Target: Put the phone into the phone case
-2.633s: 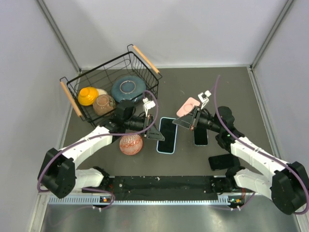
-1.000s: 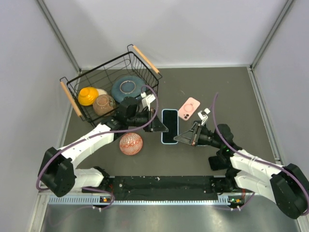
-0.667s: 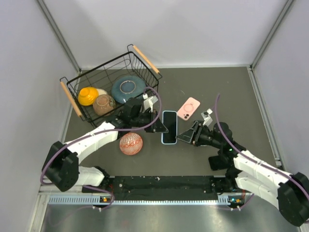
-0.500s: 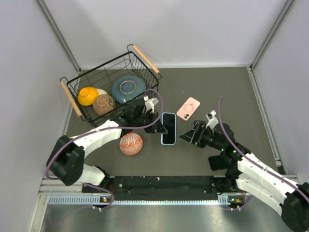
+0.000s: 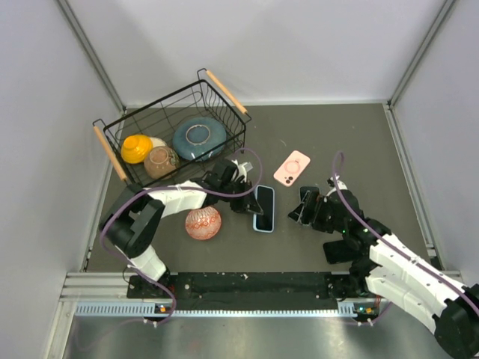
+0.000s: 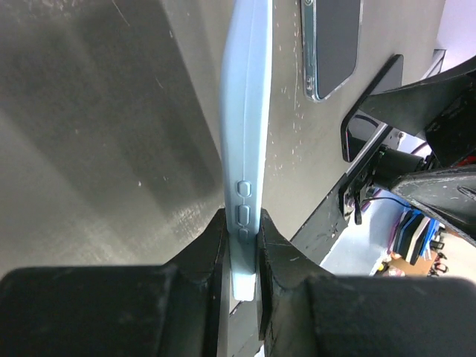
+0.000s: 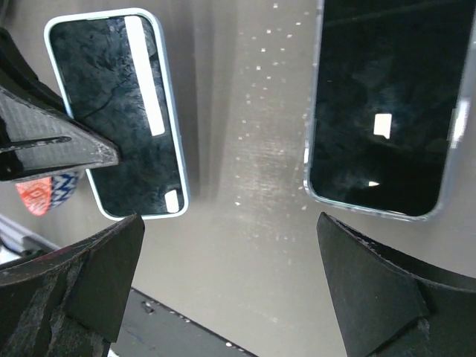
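Note:
A light blue phone case (image 5: 263,208) lies in the middle of the table with the dark face of the phone (image 7: 119,111) showing inside its rim. My left gripper (image 5: 248,200) is shut on the case's left long edge (image 6: 244,149). That edge, with its button bumps, runs away between the fingers (image 6: 212,245). The case looks tilted, held side raised. My right gripper (image 5: 304,209) stands open to the right of the case. Only bare table (image 7: 245,223) lies between its fingertips.
A second dark phone (image 7: 383,104) with a silvery rim lies flat partly under the open gripper. A pink case (image 5: 292,167) lies further back. A red patterned bowl (image 5: 203,222) sits left of the case. A wire basket (image 5: 228,101) of bowls stands at the back left.
My right gripper has opened wide and drawn back to the right, off the phone. The left gripper, still shut on the case, has shifted it slightly nearer and tilted it.

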`<control>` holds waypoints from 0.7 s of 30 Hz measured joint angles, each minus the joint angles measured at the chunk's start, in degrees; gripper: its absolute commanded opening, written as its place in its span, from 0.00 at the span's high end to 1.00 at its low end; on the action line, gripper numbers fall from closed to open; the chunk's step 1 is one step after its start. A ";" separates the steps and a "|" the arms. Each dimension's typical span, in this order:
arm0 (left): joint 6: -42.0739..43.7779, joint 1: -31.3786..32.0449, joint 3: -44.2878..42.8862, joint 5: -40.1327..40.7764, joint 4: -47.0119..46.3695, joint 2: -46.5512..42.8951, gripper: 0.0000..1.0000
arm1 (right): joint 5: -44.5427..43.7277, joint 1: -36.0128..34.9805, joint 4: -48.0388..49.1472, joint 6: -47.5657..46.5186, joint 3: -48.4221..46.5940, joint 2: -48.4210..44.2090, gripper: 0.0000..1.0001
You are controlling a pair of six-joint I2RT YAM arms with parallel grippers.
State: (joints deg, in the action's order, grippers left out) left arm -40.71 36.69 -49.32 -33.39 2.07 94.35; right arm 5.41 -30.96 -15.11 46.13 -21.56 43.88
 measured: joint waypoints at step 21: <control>0.44 0.13 -1.73 4.66 3.61 3.54 0.09 | -7.19 0.76 -6.10 -0.37 0.00 -2.21 0.01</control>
State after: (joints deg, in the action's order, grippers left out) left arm -40.27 36.82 -51.05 -28.73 5.67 97.89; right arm -1.78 -30.20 -21.21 45.76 -21.56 41.67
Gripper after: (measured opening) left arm 0.809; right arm 0.987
